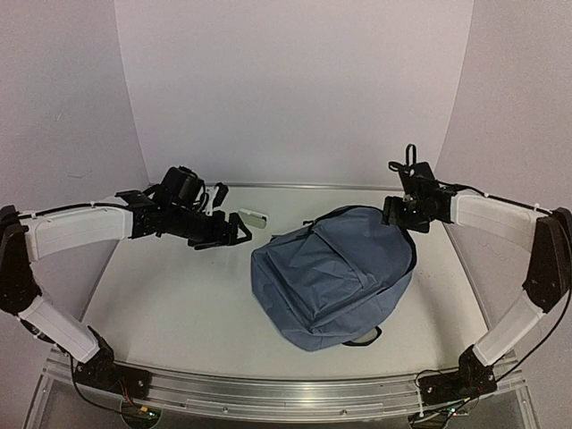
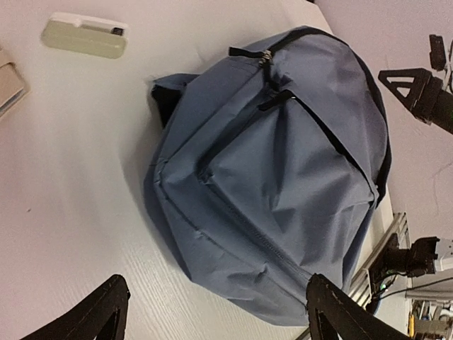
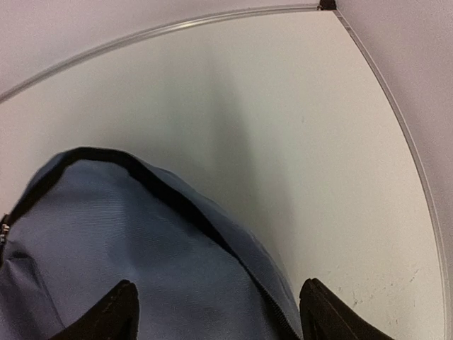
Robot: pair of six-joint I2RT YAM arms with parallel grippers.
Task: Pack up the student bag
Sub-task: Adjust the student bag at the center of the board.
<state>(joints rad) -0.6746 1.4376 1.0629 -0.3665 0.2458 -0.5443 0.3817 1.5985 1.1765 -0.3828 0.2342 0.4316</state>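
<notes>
Top external view: a white table (image 1: 161, 304) with a curved far rim carries the student bag (image 1: 335, 277), a dusty-blue backpack that lies flat, front side up, right of the middle. Its rounded top points far and right, and a black loop peeks out at its near edge. From the left wrist view the black zips across the bag's front look shut, and a black strap shows under its far-left side. Both arms reach inward from the table's sides. The right arm ends at the bag's far-right top, where the right gripper (image 1: 402, 219) hangs just above the fabric; the right wrist view shows its two black fingers (image 3: 106, 312) standing wide apart over the black-edged top seam, with nothing clamped between them. The left gripper (image 1: 234, 234) hovers over bare table just left of the bag, its fingers (image 2: 92, 315) also spread wide and holding nothing. A small pale case (image 1: 255, 217) with a white end lies on the table between the left gripper and the bag, toward the far side. The edge of a tan object (image 2: 8, 85) is cut off at the left border of the left wrist view; what it is cannot be told.
</notes>
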